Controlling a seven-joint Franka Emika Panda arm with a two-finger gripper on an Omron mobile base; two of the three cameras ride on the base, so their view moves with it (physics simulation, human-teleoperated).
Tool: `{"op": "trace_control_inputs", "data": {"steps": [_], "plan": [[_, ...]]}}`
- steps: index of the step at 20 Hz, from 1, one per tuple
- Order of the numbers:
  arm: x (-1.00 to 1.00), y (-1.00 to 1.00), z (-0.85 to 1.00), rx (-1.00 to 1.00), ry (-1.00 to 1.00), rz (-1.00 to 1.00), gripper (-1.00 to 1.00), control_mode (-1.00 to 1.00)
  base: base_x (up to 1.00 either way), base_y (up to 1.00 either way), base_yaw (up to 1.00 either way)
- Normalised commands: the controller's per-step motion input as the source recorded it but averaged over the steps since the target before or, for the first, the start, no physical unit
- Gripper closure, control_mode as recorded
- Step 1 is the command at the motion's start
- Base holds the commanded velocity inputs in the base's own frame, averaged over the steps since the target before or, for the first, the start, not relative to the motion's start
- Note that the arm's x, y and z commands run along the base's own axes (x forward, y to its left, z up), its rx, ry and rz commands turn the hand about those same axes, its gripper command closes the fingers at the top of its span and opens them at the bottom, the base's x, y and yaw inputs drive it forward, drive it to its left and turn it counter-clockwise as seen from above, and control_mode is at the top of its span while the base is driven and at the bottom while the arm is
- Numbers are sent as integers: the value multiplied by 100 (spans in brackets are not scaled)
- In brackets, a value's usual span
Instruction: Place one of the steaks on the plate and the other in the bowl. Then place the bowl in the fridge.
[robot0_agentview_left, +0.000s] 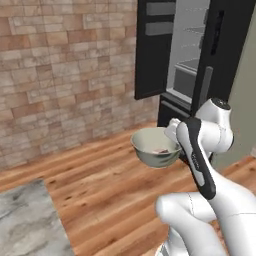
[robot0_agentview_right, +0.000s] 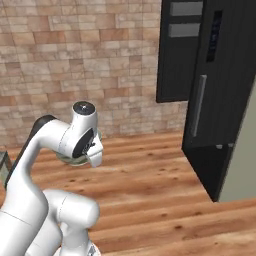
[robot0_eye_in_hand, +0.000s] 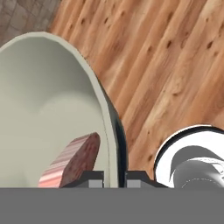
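My gripper (robot0_eye_in_hand: 114, 179) is shut on the rim of the pale grey-green bowl (robot0_eye_in_hand: 52, 100), one fingertip inside the wall and one outside. I hold the bowl (robot0_agentview_left: 154, 149) in the air above the wooden floor, level, in front of the fridge. One dark red steak (robot0_eye_in_hand: 73, 161) lies inside the bowl against the wall near my fingers; it also shows as a pink patch, the steak (robot0_agentview_left: 161, 151). The black fridge (robot0_agentview_left: 220, 55) stands open at the back right, its grey shelves (robot0_agentview_left: 189, 65) visible. In the right base view my arm hides most of the bowl (robot0_agentview_right: 69, 160). The plate is out of view.
The fridge's open door (robot0_agentview_left: 154, 50) with grey bins hangs left of the opening; a grey handle (robot0_agentview_right: 199, 106) runs down the other door. A brick wall (robot0_agentview_left: 65, 75) closes the back. A grey marble counter (robot0_agentview_left: 27, 222) lies at lower left. Wooden floor (robot0_agentview_right: 150, 175) spreads between.
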Motion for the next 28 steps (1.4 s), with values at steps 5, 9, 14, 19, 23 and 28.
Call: {"op": "trace_control_inputs", "data": {"steps": [5,9,14,19,23,28], "plan": [[0,0,0,0,0,0,100,100,91,78,5],[0,0,0,0,0,0,100,100,100,41,-8],[0,0,0,0,0,0,100,100,100,75,-28],[0,0,0,0,0,0,100,100,96,100,-47],[0,0,0,0,0,0,100,100,100,95,-35],[0,0,0,0,0,0,100,100,100,51,-5]]}}
